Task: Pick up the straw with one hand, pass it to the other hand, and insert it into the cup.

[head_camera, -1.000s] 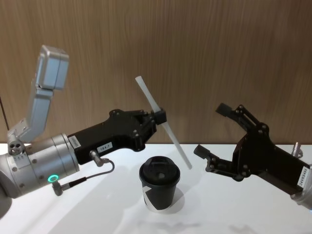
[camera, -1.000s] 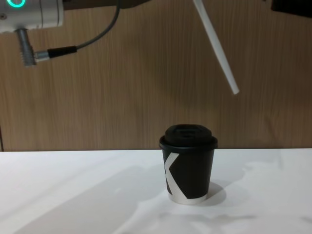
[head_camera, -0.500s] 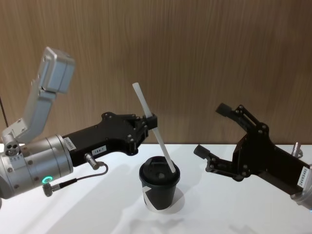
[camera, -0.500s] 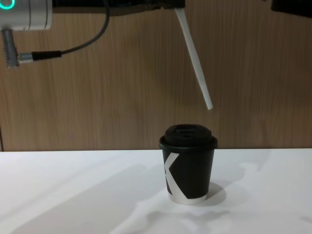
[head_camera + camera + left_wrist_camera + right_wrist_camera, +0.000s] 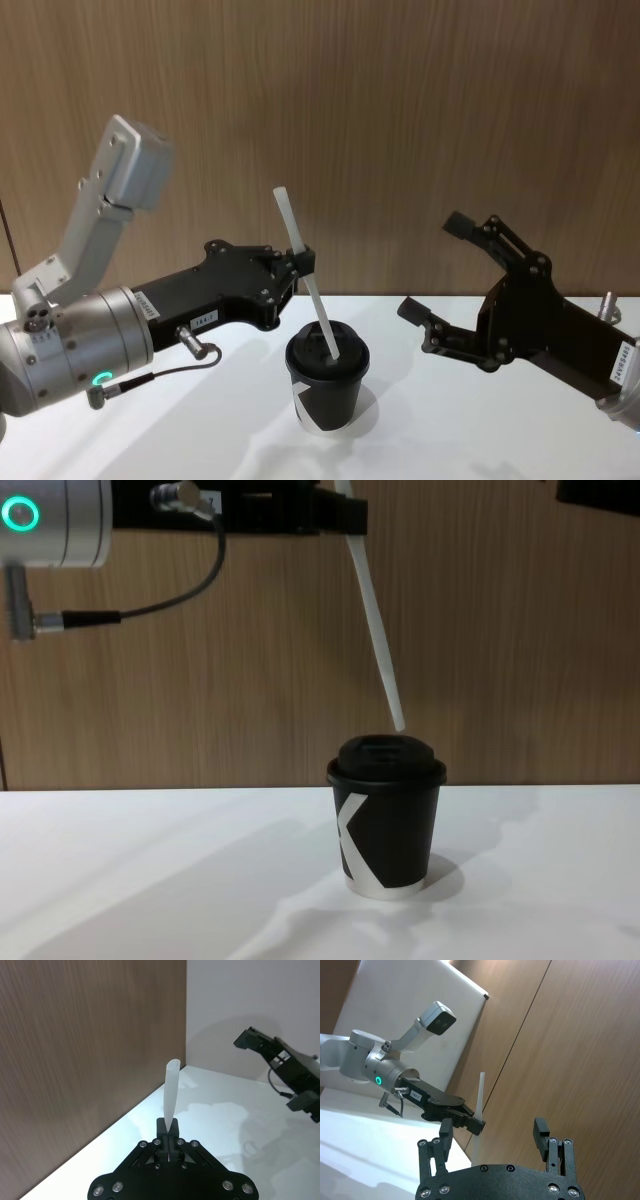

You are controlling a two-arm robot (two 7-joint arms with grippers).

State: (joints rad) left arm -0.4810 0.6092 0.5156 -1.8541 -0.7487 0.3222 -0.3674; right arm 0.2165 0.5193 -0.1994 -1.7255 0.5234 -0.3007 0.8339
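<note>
The black cup [image 5: 327,385] [image 5: 386,815] with its domed lid stands on the white table, its white K mark facing the chest view. My left gripper [image 5: 301,267] [image 5: 168,1136] [image 5: 478,1125] is shut on the white straw [image 5: 306,280] [image 5: 374,630] [image 5: 170,1095] [image 5: 479,1097], holding it tilted above the cup. The straw's lower tip hangs just above the lid in the chest view, a small gap below it. My right gripper [image 5: 430,270] [image 5: 493,1136] is open and holds nothing, hovering to the right of the cup.
A wood-panelled wall [image 5: 400,110] rises right behind the white table [image 5: 200,430] [image 5: 150,880]. The left arm's grey link [image 5: 110,205] and cable [image 5: 150,575] hang at the left.
My left gripper has moved left and down with the straw. The straw has turned more upright, and its tip has come from right of the cup to just above the lid. The right gripper has not moved.
</note>
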